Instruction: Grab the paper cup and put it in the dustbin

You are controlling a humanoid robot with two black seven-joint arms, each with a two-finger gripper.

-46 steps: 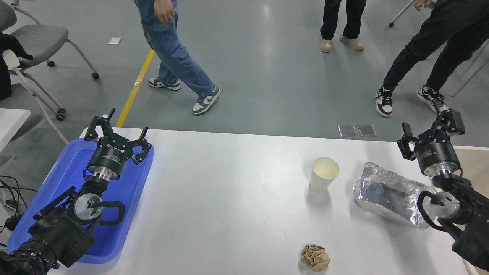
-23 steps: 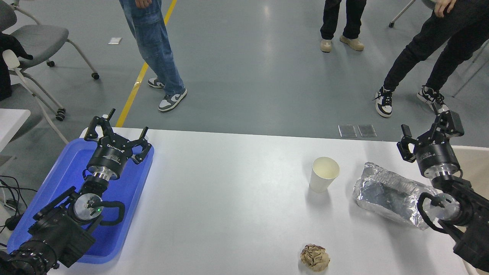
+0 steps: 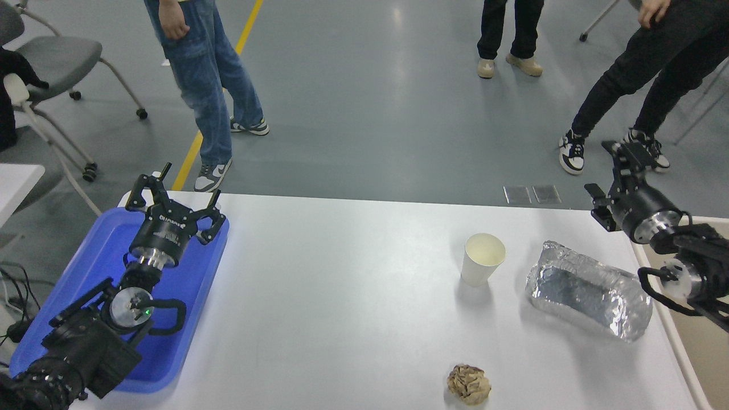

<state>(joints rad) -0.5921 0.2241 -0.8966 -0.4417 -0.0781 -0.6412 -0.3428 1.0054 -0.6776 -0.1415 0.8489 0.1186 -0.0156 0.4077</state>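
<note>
The paper cup (image 3: pixel 483 259) stands upright on the white worktop (image 3: pixel 342 296), just left of a foil packet (image 3: pixel 586 296), while the right tool (image 3: pixel 612 171), prongs spread and empty, hangs well right of the cup, seemingly poised to reach in.

Right gripper (image 3: pixel 612 171) has turned, still near the table's right edge.

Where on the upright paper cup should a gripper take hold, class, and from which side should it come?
Grip the paper cup across its tapered wall, a little below the rolled rim. It stands upright, mouth open. The right gripper, open at the table's right edge, should probably come from the cup's right and far side, since the crumpled foil lies low to its right.
</note>
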